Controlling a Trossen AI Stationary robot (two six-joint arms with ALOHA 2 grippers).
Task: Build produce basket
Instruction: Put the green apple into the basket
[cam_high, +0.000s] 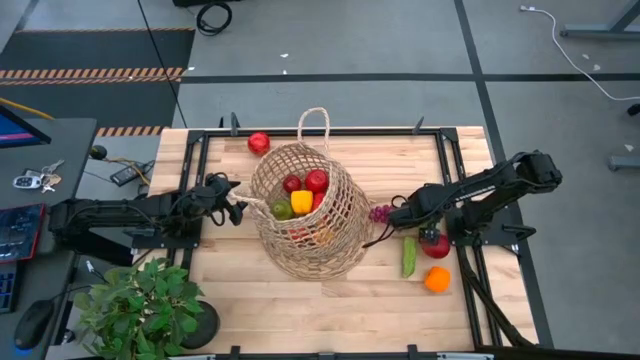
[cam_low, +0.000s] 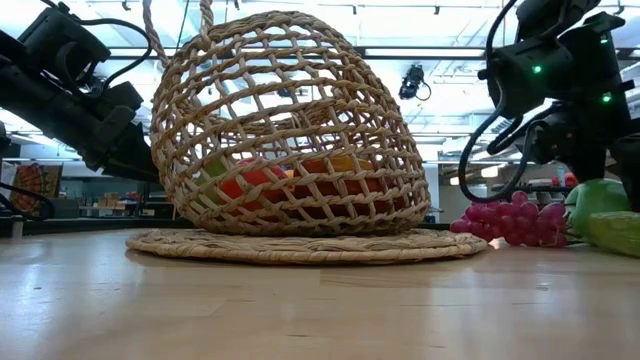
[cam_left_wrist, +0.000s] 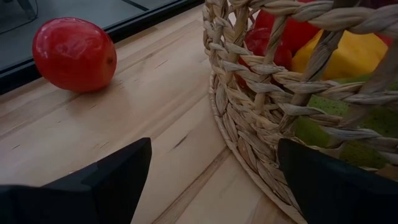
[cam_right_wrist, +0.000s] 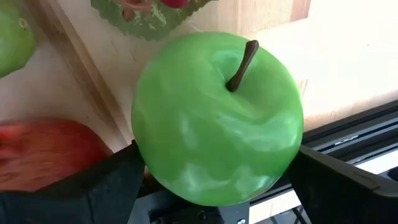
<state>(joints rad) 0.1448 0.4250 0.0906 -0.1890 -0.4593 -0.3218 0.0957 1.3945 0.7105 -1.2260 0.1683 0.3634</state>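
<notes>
At the near left corner of the table (cam_high: 250, 300) stands a leafy potted plant (cam_high: 140, 305). Toward the near right lie an orange (cam_high: 437, 279), then a long green piece (cam_high: 409, 256) and just beside it a red tomato (cam_high: 436, 246), all loose on the wood. Over this cluster hangs the right gripper (cam_right_wrist: 214, 168), its fingers (cam_right_wrist: 112, 180) spread wide and pressed to either side of a green apple (cam_right_wrist: 217, 118), which fills the gap between them; whether the apple is off the wood I cannot tell. Just beyond, a bunch of purple grapes (cam_high: 380, 212) lies on the table close to the right side of the basket (cam_high: 335, 235). The basket sits at the middle of the table on its flat woven base, leaning, its mouth open to the overhead camera. Inside it show two red apples (cam_high: 316, 180), a yellow pepper (cam_high: 301, 201) and a green fruit (cam_high: 283, 209), packed together. At the basket's left side waits the left gripper (cam_high: 238, 208), low over the wood with its fingers (cam_left_wrist: 106, 180) apart and nothing held; the basket's rim lies just in front of them. Farthest off, a lone red fruit (cam_high: 259, 143) rests near the table's far edge, beside the basket's loop handle (cam_high: 314, 122) and apart from it
</notes>
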